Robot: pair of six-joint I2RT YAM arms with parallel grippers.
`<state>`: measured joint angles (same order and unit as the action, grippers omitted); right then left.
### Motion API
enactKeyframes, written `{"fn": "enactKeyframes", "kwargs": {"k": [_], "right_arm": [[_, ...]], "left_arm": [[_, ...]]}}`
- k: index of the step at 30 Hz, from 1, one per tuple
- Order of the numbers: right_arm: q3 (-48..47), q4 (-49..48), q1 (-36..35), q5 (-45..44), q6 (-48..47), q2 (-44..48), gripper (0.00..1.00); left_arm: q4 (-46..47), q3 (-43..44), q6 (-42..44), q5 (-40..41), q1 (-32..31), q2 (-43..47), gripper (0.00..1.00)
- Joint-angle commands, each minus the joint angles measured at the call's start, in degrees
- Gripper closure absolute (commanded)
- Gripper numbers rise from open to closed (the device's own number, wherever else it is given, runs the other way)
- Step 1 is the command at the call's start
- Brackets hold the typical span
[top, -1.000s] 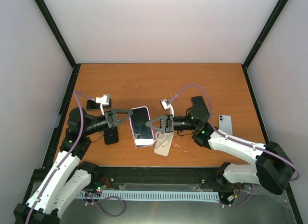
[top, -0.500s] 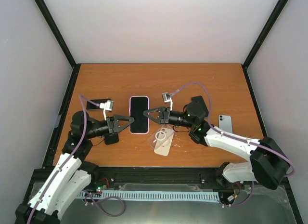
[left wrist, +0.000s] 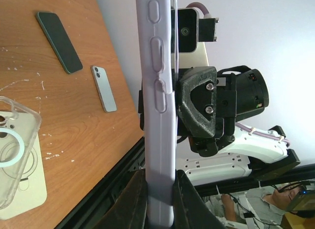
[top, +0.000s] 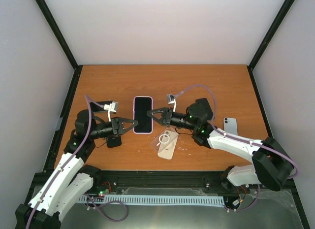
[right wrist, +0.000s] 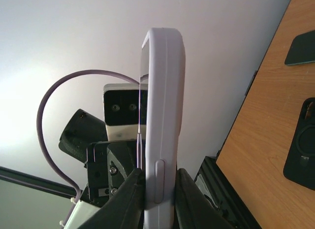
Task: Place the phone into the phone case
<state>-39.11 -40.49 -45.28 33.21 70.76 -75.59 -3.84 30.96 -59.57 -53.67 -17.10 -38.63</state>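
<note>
A phone [top: 142, 113] with a dark screen sits inside a lilac phone case [left wrist: 157, 91] and is held above the table between both arms. In the top view its screen faces up. My left gripper [top: 135, 121] is shut on the case's left long edge, and in the left wrist view the left gripper [left wrist: 160, 199] has both fingers pressed on the lilac edge. My right gripper [top: 149, 115] is shut on the opposite edge, and in the right wrist view the right gripper [right wrist: 159, 194] clamps the lilac case [right wrist: 162, 91]. I cannot tell whether the phone is fully seated.
A clear case with a white ring [top: 167, 139] lies on a beige phone [top: 167, 151] near the front edge. A pale blue phone [top: 230, 125] lies at the right. A black phone [top: 98, 107] and a black case [top: 114, 141] lie under the left arm.
The phone in the lilac case was already held up, tilted and a little nearer the front, and turned square, farther back. The left gripper opened, moved to its left edge and shut on it.
</note>
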Motion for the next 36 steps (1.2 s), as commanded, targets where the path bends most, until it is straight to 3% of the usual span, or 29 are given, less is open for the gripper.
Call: {"fn": "enactKeyframes", "kwargs": {"k": [1, 3, 7, 12, 14, 21, 26, 34, 36], "right_arm": [[-3.6, -1.8, 0.0, 1.6, -1.2, 0.4, 0.79], [-3.3, -0.6, -0.1, 3.1, -1.5, 0.3, 0.66], [-1.7, 3.4, -0.6, 5.5, -3.4, 1.1, 0.5], [-1.2, 12.5, -1.4, 6.6, -7.9, 2.9, 0.44], [-0.6, 13.1, -1.4, 7.0, -8.3, 4.0, 0.47], [-0.4, 13.5, -1.4, 7.1, -7.7, 5.6, 0.76], [1.5, 9.5, -1.3, 7.0, -2.7, 4.3, 0.96], [3.0, 8.0, -1.4, 5.6, -2.5, 5.1, 0.97], [2.6, 9.0, -1.4, 5.2, -4.2, 5.6, 0.97]], "left_arm": [[-0.6, 2.2, 1.6, 1.3, 0.1, -0.5, 1.0], [1.9, 1.9, 0.6, 1.5, 0.1, -0.2, 1.0], [8.3, 0.8, -1.4, 1.7, 0.1, -0.3, 1.0], [13.5, -0.5, -0.8, 2.1, 0.1, -1.3, 1.0], [15.0, -1.0, -1.3, 2.5, 0.1, -1.6, 1.0], [15.5, -0.8, -0.1, 2.7, 0.1, -3.3, 1.0], [7.3, 1.3, 5.1, 7.0, 0.1, -3.3, 1.0], [6.8, 0.2, 4.9, 6.8, 0.1, -1.7, 1.0], [6.9, -0.2, 4.5, 7.3, 0.1, -1.2, 0.96]]}}
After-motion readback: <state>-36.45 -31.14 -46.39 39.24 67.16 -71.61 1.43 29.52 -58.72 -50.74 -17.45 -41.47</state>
